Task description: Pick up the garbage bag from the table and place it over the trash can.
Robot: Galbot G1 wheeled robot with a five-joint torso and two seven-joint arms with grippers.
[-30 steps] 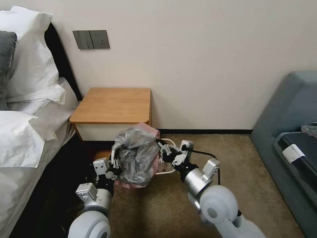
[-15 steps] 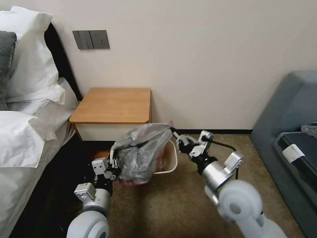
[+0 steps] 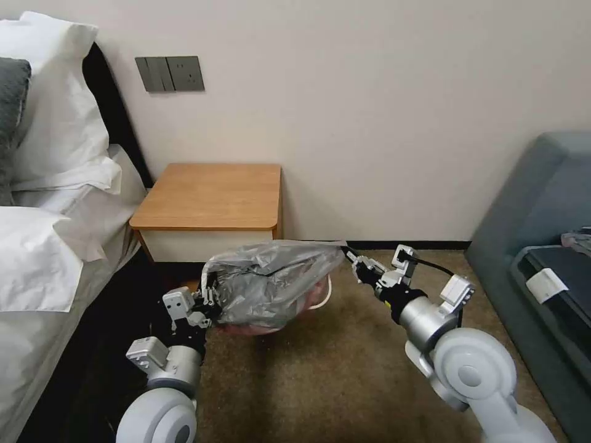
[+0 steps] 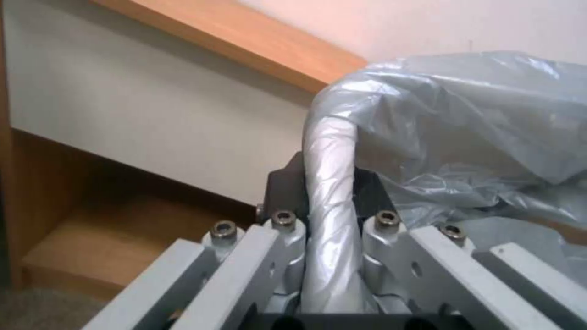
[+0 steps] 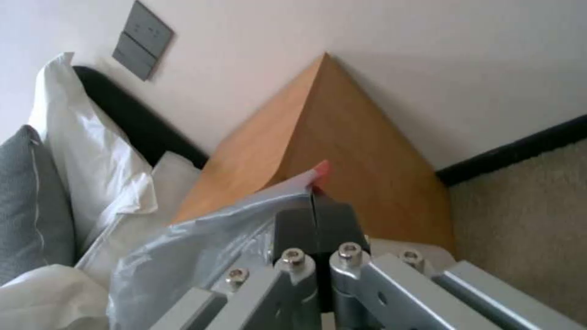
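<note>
The grey crinkly garbage bag is stretched wide between my two grippers, low in front of the table. My left gripper is shut on the bag's left end, a twisted strip pinched between its fingers. My right gripper is shut on the right end, where the pink edge pokes out above the closed pads. The trash can sits under the bag on the carpet. Just a bit of its white rim shows; the rest is hidden.
A bed with white pillows lies on the left, close to my left arm. A grey sofa stands at the right. Beige carpet spreads in front of the can. A switch plate is on the wall.
My right gripper has pulled the bag's edge to the right, and the left has drifted slightly left. The bag went from a bunched lump to a wide sheet hiding most of the can.
</note>
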